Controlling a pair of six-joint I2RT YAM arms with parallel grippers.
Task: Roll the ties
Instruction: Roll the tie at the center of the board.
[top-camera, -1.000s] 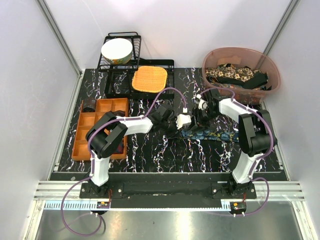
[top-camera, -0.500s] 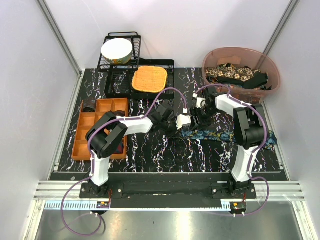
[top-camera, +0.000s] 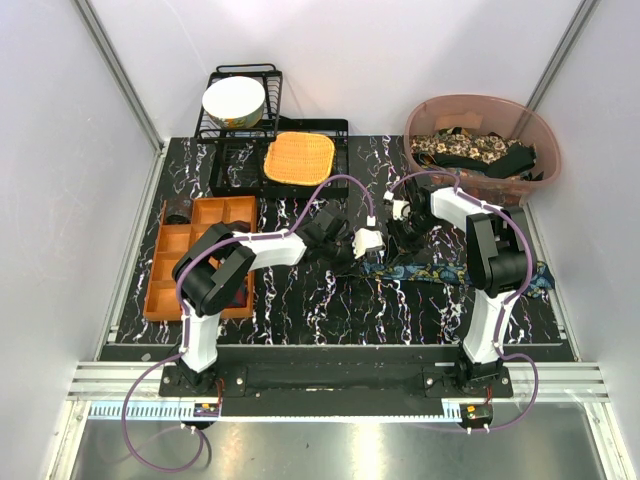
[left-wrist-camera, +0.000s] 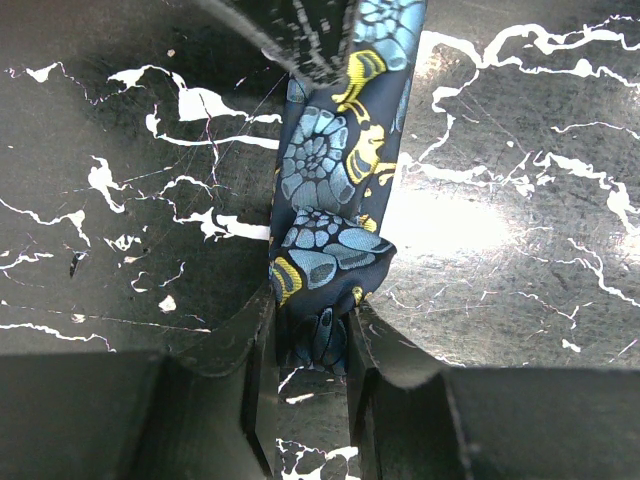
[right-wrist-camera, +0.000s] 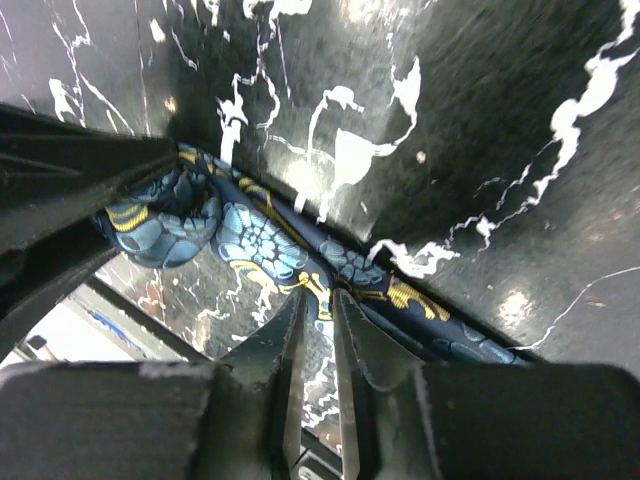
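A dark blue tie (top-camera: 450, 272) with a teal and yellow print lies along the black marbled table, stretching right from the centre. Its folded left end (left-wrist-camera: 330, 250) sits between the fingers of my left gripper (left-wrist-camera: 310, 335), which is shut on it. In the top view that left gripper (top-camera: 370, 256) is at the table's centre. My right gripper (top-camera: 400, 232) is close beside it, to the right. In the right wrist view the right gripper (right-wrist-camera: 318, 300) has narrow jaws pinching the tie's edge (right-wrist-camera: 260, 240), next to the bunched end (right-wrist-camera: 160, 215).
A pink bin (top-camera: 545, 150) at the back right holds more ties (top-camera: 470, 150). An orange woven mat (top-camera: 298, 158) lies on a black rack, behind which a dish rack holds a white bowl (top-camera: 233, 100). An orange compartment tray (top-camera: 200, 250) stands at the left.
The right arm has shifted slightly left, toward the left gripper. Its jaws have narrowed onto the tie. The left gripper has kept its hold and place.
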